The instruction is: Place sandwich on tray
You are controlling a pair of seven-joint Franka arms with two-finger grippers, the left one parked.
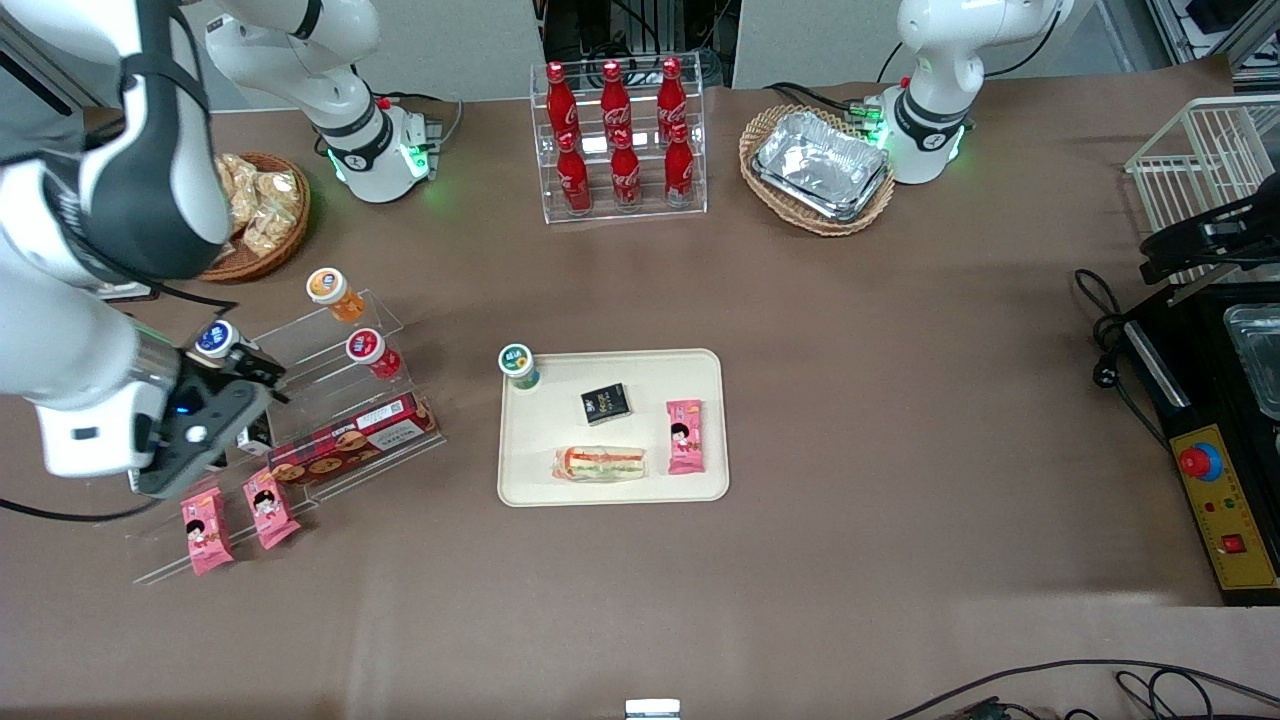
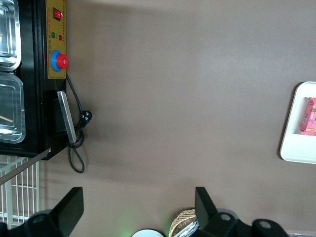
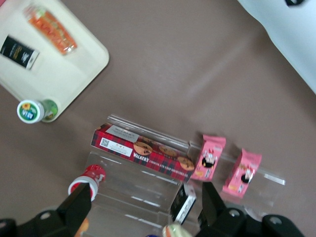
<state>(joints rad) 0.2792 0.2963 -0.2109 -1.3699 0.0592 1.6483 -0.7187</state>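
Observation:
The sandwich (image 1: 599,463), a clear-wrapped wedge with red-orange and green filling, lies on the cream-beige tray (image 1: 520,470), in the part nearest the front camera. It also shows in the right wrist view (image 3: 51,29) on the tray (image 3: 74,79). My right gripper (image 1: 262,378) hangs open and empty above the clear acrylic snack stand (image 1: 330,420), toward the working arm's end of the table, well apart from the tray. In the wrist view the gripper (image 3: 143,212) has its fingers spread wide over the stand's steps.
On the tray also lie a black packet (image 1: 606,403), a pink snack packet (image 1: 685,436) and a green-capped bottle (image 1: 519,365). The stand holds a red biscuit box (image 1: 352,439), pink packets (image 1: 206,531) and small bottles (image 1: 372,352). A cola rack (image 1: 618,140) and foil-tray basket (image 1: 817,168) stand farther back.

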